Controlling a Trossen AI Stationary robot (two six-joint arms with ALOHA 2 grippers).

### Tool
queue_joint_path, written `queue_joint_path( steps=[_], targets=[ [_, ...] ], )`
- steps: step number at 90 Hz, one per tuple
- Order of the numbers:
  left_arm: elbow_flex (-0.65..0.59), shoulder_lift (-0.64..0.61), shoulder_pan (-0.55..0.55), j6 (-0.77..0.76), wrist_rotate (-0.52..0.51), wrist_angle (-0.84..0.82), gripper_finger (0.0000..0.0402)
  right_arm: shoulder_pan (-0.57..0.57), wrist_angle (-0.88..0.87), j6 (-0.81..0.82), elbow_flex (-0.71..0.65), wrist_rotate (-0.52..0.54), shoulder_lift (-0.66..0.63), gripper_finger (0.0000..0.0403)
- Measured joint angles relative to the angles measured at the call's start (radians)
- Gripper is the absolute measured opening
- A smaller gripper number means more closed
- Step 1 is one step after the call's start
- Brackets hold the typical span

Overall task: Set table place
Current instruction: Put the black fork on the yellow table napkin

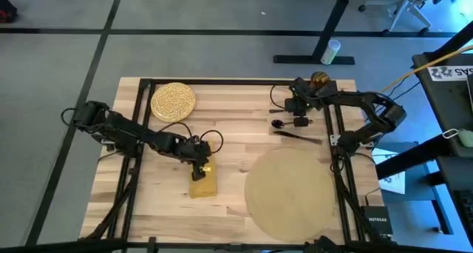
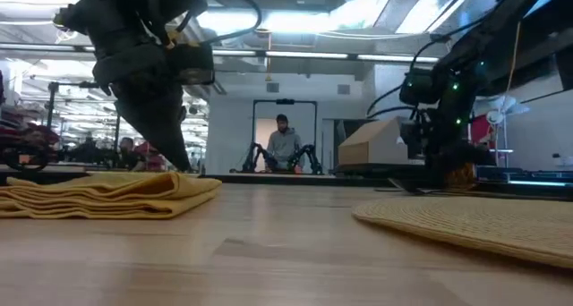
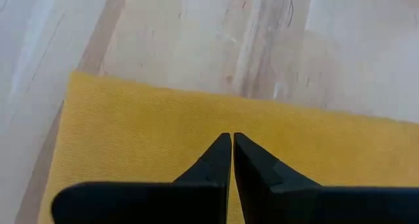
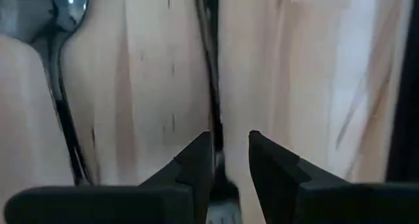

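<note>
A mustard-yellow napkin (image 1: 203, 183) lies folded flat on the table (image 1: 229, 146), left of centre. My left gripper (image 3: 232, 140) is shut, its tips pointing down at the napkin's top. The round tan placemat (image 1: 292, 194) lies at the near right. The speckled plate (image 1: 173, 101) sits at the far left and the amber glass (image 1: 319, 78) at the far right. A dark spoon (image 4: 65, 14) and a second dark utensil (image 4: 211, 86) lie at the far right. My right gripper (image 4: 230, 149) stands narrowly open over that utensil's thin handle. My left gripper comes from above with shut fingertips at the napkin's upper face (image 3: 196, 119), near one long edge; I cannot tell whether the tips touch the cloth. My right gripper's fingers point down astride the utensil's handle (image 4: 216, 142), which lies on the table close to one finger (image 4: 196, 162); I cannot tell whether they touch.
Black metal rails (image 1: 140, 120) run across the tabletop on both sides and along the far edge. Another dark utensil (image 1: 297, 135) lies slanted between the spoon and the placemat. Bare wood shows between the napkin and the placemat. A person stands far behind the table (image 2: 283, 140).
</note>
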Motion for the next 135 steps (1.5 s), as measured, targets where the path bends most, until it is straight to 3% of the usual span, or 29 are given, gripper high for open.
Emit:
queue_joint_path(
  steps=[26,46,89,109,135],
  targets=[
    [0.0,0.0,0.0,0.0,0.0,-0.002,0.0,0.001,0.005,0.004,0.003,-0.002,0.045,0.0081],
    [0.0,0.0,0.0,0.0,0.0,-0.006,0.0,0.003,0.013,-0.006,0.003,-0.009,0.048,0.0009],
    [0.0,0.0,-0.009,-0.032,0.0,-0.032,0.0,0.01,0.078,-0.001,0.002,-0.092,0.048,0.0001],
    [0.0,0.0,-0.031,-0.035,0.0,-0.044,0.0,0.094,0.102,0.023,0.026,-0.17,0.048,0.0],
    [0.0,0.0,-0.066,-0.057,0.0,-0.044,0.0,0.269,0.047,0.01,0.229,-0.172,0.047,0.0]
  ],
)
